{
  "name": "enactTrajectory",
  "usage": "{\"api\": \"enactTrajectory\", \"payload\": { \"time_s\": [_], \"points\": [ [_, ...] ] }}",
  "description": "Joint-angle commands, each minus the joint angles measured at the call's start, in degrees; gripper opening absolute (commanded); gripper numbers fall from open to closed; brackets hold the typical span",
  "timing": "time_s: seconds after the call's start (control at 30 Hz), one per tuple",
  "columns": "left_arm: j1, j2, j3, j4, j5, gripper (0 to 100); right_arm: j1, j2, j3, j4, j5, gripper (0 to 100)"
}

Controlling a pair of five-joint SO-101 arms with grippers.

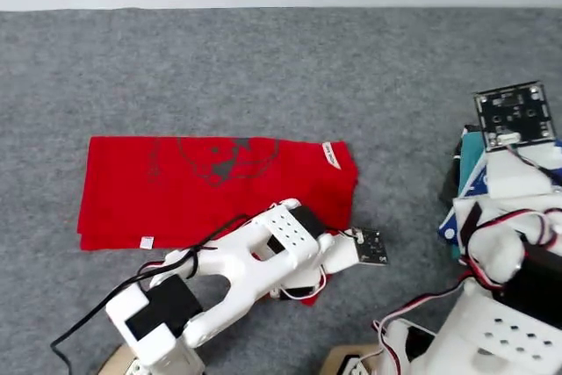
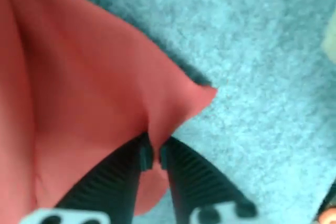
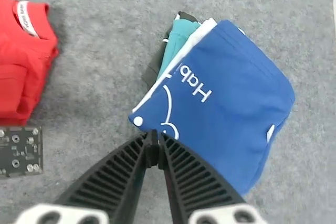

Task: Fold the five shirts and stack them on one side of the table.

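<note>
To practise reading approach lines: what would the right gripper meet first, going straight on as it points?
The right gripper would probably meet the near edge of the folded blue fabric shirt first; depth is unclear.

The left arm (image 1: 255, 261) lies low and stretched out, left hand (image 2: 151, 150) pinched tight on the red shirt (image 2: 79, 103), while the right hand (image 3: 153, 148) hangs with jaws together.
</note>
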Motion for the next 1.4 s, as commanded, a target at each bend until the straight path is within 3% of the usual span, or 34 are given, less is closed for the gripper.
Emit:
{"api": "enactTrajectory", "payload": {
  "time_s": [0.0,0.33,0.73,1.0,1.37],
  "points": [
    [-0.2,-2.8,-4.5,3.1,0.5,0,1.2,-0.6,-0.3,-0.9,2.6,1.0],
    [-6.2,-3.5,-17.4,7.4,0.1,0,1.2,-0.6,-0.4,-0.8,2.7,1.0],
    [-14.6,15.0,-34.7,7.3,-4.9,1,1.2,-0.6,-0.4,-0.3,2.7,1.0],
    [-15.5,22.5,-47.0,13.5,-5.5,10,1.2,-0.6,-0.4,-0.3,2.7,1.0],
    [-18.4,26.3,-52.0,12.0,-11.1,11,1.2,-0.6,-0.4,-0.3,3.1,1.0]
  ]
}}
